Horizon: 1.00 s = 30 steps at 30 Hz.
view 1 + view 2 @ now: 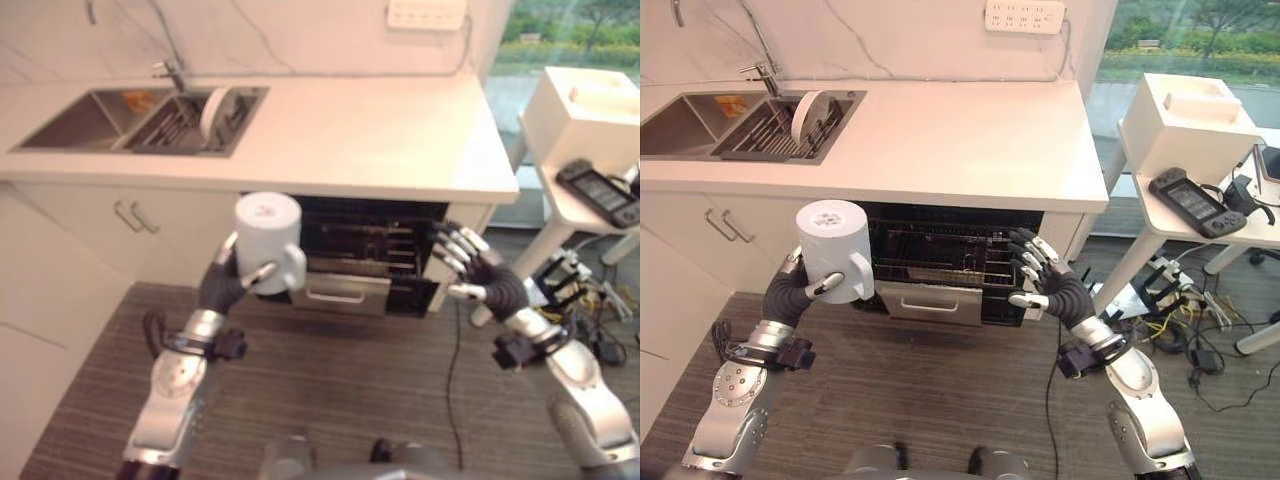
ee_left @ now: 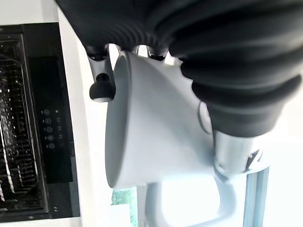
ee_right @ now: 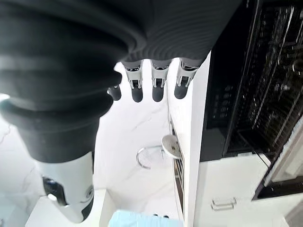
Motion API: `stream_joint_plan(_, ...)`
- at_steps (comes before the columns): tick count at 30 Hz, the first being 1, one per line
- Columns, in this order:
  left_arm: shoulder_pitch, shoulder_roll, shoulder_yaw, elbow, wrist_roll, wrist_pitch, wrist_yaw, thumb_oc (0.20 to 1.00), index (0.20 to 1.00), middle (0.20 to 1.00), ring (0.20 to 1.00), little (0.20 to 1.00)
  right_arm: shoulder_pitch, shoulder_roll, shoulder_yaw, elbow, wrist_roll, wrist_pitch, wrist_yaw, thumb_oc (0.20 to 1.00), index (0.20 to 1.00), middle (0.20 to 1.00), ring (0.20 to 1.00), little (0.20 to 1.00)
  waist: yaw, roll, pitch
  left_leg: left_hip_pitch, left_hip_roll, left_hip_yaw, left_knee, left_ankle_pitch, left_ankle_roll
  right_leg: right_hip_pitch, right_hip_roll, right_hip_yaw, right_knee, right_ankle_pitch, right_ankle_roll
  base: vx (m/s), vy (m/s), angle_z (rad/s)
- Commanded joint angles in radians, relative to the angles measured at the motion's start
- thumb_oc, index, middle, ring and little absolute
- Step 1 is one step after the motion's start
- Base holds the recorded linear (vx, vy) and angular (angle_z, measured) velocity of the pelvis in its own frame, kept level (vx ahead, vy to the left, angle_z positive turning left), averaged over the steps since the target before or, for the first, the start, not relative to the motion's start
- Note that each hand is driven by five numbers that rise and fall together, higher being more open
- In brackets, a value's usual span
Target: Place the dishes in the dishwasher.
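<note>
Dishwasher (image 1: 950, 265) first, since it takes the most room: it sits built in under the long white worktop (image 1: 970, 140), its front open and the dark wire rack (image 1: 940, 255) inside showing, with a pale drawer front (image 1: 925, 300) below the rack. No dish can be made out on that rack, though the wires are dim. At the far left of the worktop lies the steel sink (image 1: 680, 125), and in its draining side a white plate (image 1: 808, 115) stands on edge among the rack bars, so at least one dish waits there. Next in size comes the white mug (image 1: 830, 250), held up in front of the dishwasher's left side, bottom toward the head camera, handle low. The left hand (image 1: 790, 290) has its fingers and thumb curled round the mug's body, as the left wrist view confirms. The right hand (image 1: 1045, 280) hangs empty near the dishwasher's right edge, fingers straight and spread. By my reading the job is early: the mug is fetched but not yet racked, and the plate is left to collect.
</note>
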<state>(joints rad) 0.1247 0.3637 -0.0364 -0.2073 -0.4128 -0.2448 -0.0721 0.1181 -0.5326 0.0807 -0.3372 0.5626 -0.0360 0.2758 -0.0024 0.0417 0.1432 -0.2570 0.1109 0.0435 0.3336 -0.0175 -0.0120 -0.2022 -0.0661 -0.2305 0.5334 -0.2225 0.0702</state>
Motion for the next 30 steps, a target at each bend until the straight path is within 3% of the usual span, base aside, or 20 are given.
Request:
stream_joint_plan(1, -0.054, 0.1, 0.027, -0.027, -0.002, -0.076, 0.026, 0.2, 0.2, 0.2, 0.2, 0.2, -0.029, 0.027, -0.037, -0.03, -0.007, -0.055, -0.015, 1.0, 1.0, 1.0, 1.0, 1.0, 0.004, -0.078, -0.061, 0.096, -0.006, -0.013, -0.034, -0.078, -0.065, 0.053, -0.138, 0.072, -0.233, 0.183, 0.094, 0.13, 0.353, 0.64)
stream_joint_plan(6, -0.095, 0.117, 0.023, -0.008, 0.066, -0.091, 0.048, 0.2, 0.2, 0.2, 0.2, 0.2, -0.046, 0.064, -0.025, -0.018, -0.025, -0.055, -0.039, 1.0, 1.0, 1.0, 1.0, 1.0, 0.002, -0.086, -0.06, 0.122, -0.064, -0.017, -0.034, -0.116, -0.023, 0.067, -0.186, 0.079, -0.233, 0.214, 0.111, 0.11, 0.314, -0.18)
stream_joint_plan(10, -0.098, 0.129, 0.013, -0.013, 0.151, -0.106, 0.065, 0.2, 0.2, 0.2, 0.2, 0.2, -0.03, 0.09, -0.01, -0.014, -0.044, -0.061, -0.018, 1.0, 1.0, 1.0, 1.0, 1.0, -0.005, -0.089, -0.053, 0.13, -0.085, -0.016, -0.034, -0.126, 0.007, 0.087, -0.163, 0.089, -0.233, 0.27, 0.101, 0.08, 0.2, -0.1)
stream_joint_plan(14, -0.125, 0.146, 0.018, 0.009, 0.219, -0.123, 0.157, 0.2, 0.2, 0.2, 0.2, 0.2, -0.073, 0.082, 0.018, 0.027, -0.043, -0.085, -0.019, 1.0, 1.0, 1.0, 1.0, 1.0, 0.012, -0.108, -0.055, 0.131, -0.076, 0.011, -0.034, -0.131, 0.003, 0.053, -0.139, 0.091, -0.233, 0.222, 0.102, 0.01, -0.091, -0.18)
stream_joint_plan(18, -0.153, 0.14, 0.004, 0.029, 0.354, -0.131, 0.303, 0.2, 0.2, 0.2, 0.2, 0.2, -0.14, 0.053, 0.025, 0.026, -0.044, -0.055, -0.045, 1.0, 1.0, 1.0, 1.0, 1.0, 0.029, -0.117, -0.07, 0.137, -0.037, 0.053, -0.034, -0.138, -0.009, 0.059, -0.118, 0.073, -0.233, 0.183, 0.096, 0.01, -0.175, -0.36)
stream_joint_plan(23, -0.187, 0.141, -0.031, 0.06, 0.447, -0.13, 0.381, 0.2, 0.2, 0.2, 0.2, 0.2, -0.196, 0.034, 0.039, 0.022, -0.037, -0.051, -0.084, 1.0, 1.0, 1.0, 1.0, 1.0, 0.032, -0.121, -0.081, 0.147, -0.013, 0.072, -0.034, -0.144, -0.021, 0.074, -0.107, 0.064, -0.233, 0.164, 0.081, 0.02, -0.117, -0.02)
stream_joint_plan(24, -0.227, 0.143, -0.075, 0.081, 0.528, -0.124, 0.437, 0.2, 0.2, 0.2, 0.2, 0.2, -0.24, 0.025, 0.069, 0.018, -0.04, -0.032, -0.105, 1.0, 1.0, 1.0, 1.0, 1.0, 0.031, -0.117, -0.089, 0.156, -0.006, 0.076, -0.034, -0.149, -0.026, 0.081, -0.101, 0.066, -0.233, 0.154, 0.074, 0.01, -0.076, 0.11)
stream_joint_plan(30, -0.287, 0.143, -0.158, 0.112, 0.614, -0.103, 0.499, 0.2, 0.2, 0.2, 0.2, 0.2, -0.313, 0.035, 0.133, 0.031, -0.031, -0.006, -0.138, 1.0, 1.0, 1.0, 1.0, 1.0, 0.035, -0.109, -0.106, 0.161, -0.003, 0.071, -0.034, -0.153, -0.031, 0.089, -0.099, 0.063, -0.233, 0.145, 0.069, 0.01, -0.028, 0.03)
